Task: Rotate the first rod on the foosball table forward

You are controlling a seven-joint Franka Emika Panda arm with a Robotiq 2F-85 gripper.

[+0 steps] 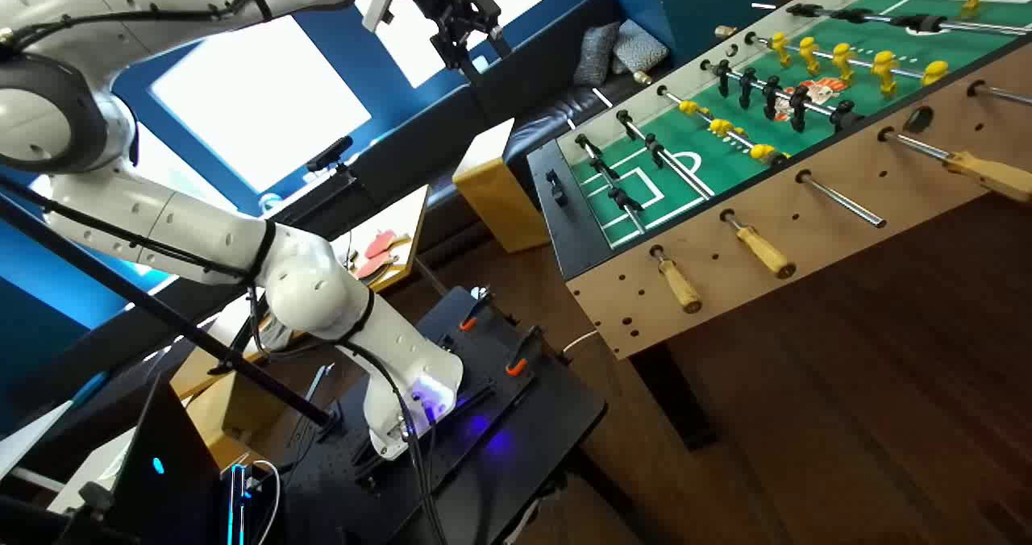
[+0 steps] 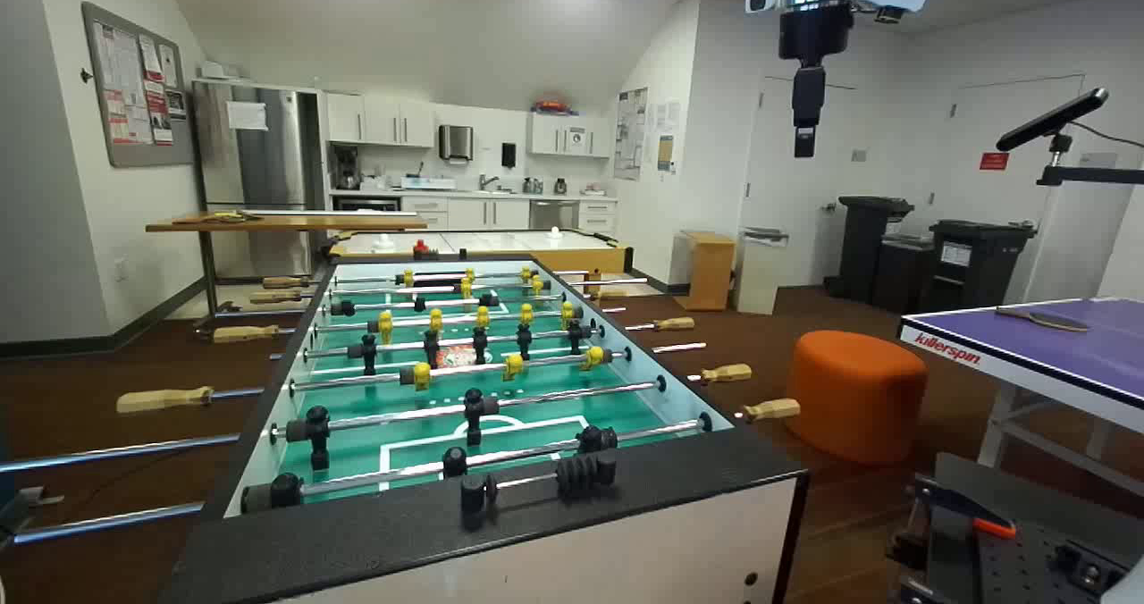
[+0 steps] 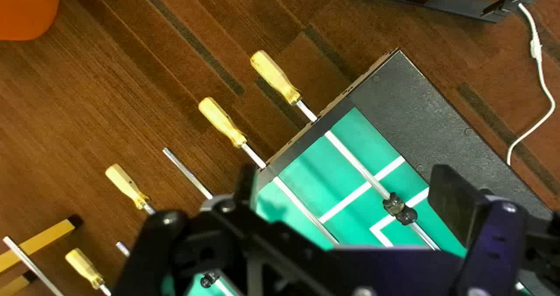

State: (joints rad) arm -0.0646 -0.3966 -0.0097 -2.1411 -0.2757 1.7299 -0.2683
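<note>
Wooden handle (image 3: 275, 76) well below a spread gripper (image 3: 345, 184)

As the first rod (image 3: 358, 166) I take the one nearest to the robot's base (image 1: 413, 404); it crosses the foosball counter (image 3: 404, 99) close to its end. The rod's handle sticks out from the counter's side, above the floor (image 3: 131, 90). The gripper hangs high, with fingers (image 3: 455, 202) wide apart, and holds nothing; I judge that the turning is not yet begun. In the wrist view the handle lies upward and to the left of the gap between the fingers, and the rod's long axis runs slantwise, from upper left to lower right. The fingers face each other straight across this view, so they would meet the rod obliquely. Probably the gripper must descend and turn until its fingers straddle the handle; how much sideways shift is needed, I cannot tell. The next handle (image 3: 221, 121), nearly parallel, could obstruct it.
</note>
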